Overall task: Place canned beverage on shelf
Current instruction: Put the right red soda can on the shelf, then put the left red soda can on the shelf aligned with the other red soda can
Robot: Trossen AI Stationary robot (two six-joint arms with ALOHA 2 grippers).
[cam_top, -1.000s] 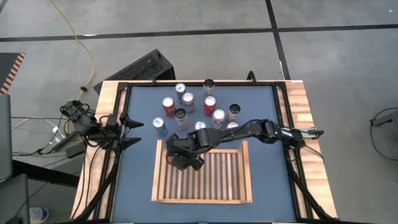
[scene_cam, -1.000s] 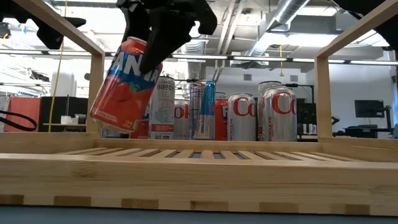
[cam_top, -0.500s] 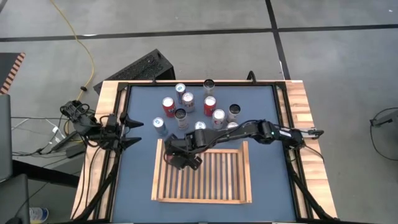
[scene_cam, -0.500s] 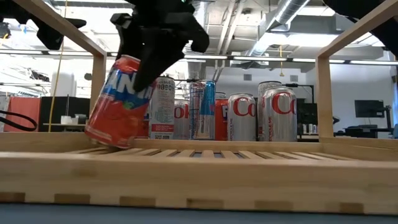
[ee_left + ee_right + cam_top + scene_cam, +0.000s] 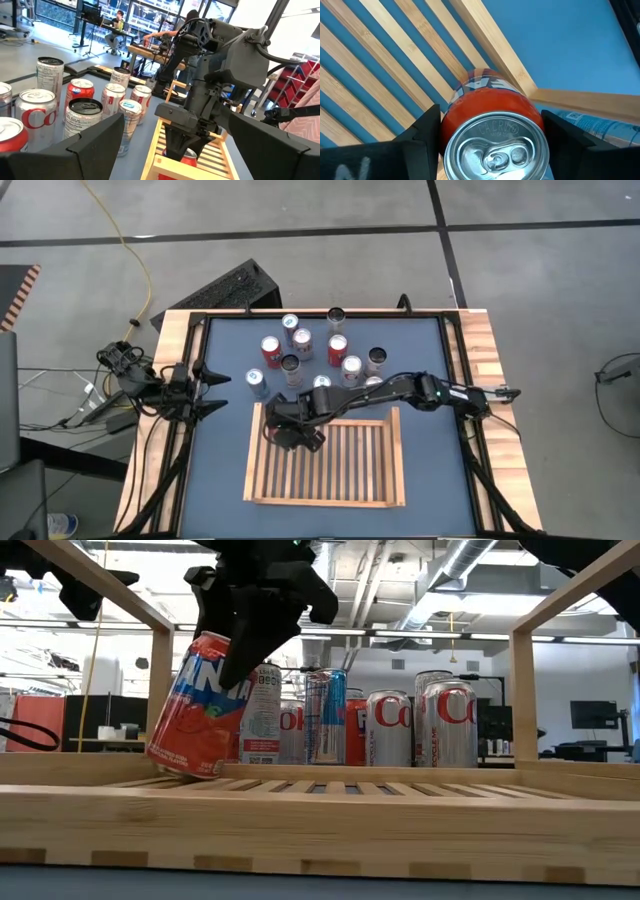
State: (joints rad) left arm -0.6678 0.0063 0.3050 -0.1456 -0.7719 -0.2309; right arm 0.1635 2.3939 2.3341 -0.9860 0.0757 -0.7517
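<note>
Gripping the orange Fanta can [image 5: 200,705] (tilted, bottom edge touching the slats), the right gripper [image 5: 245,630] sat above the shelf's [image 5: 325,498] corner; left gripper [image 5: 205,392] waited open at the table edge.

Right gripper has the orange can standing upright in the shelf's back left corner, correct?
Not upright. The low view shows the orange can tilted, only its lower edge on the shelf, between the jaws of the right gripper. The back left corner is correct.
</note>
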